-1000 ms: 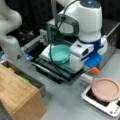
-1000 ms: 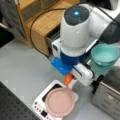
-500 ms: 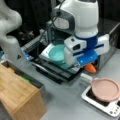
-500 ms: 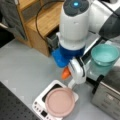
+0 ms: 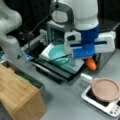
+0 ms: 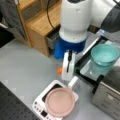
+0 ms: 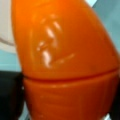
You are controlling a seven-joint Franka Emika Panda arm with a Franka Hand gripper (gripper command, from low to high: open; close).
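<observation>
An orange carrot-shaped toy [image 7: 65,60] fills the wrist view and is held close under the camera. In both front views it hangs under the arm's hand, orange toy [image 5: 91,64] and orange toy [image 6: 59,70]. My gripper [image 5: 90,60] is shut on it, with its fingers mostly hidden by the blue and white hand. The toy hangs well above the grey table, between a teal bowl [image 5: 58,53] on a black tray [image 5: 56,75] and a pink pan [image 5: 106,88] on a white hotplate [image 5: 98,101].
A wooden shelf unit [image 5: 18,96] stands at the lower left of a front view. A silver appliance [image 6: 107,96] sits beside the teal bowl [image 6: 104,53]. The pink pan [image 6: 60,102] on its hotplate [image 6: 40,105] lies below the hand.
The arm has risen a little, with the orange toy still in the gripper.
</observation>
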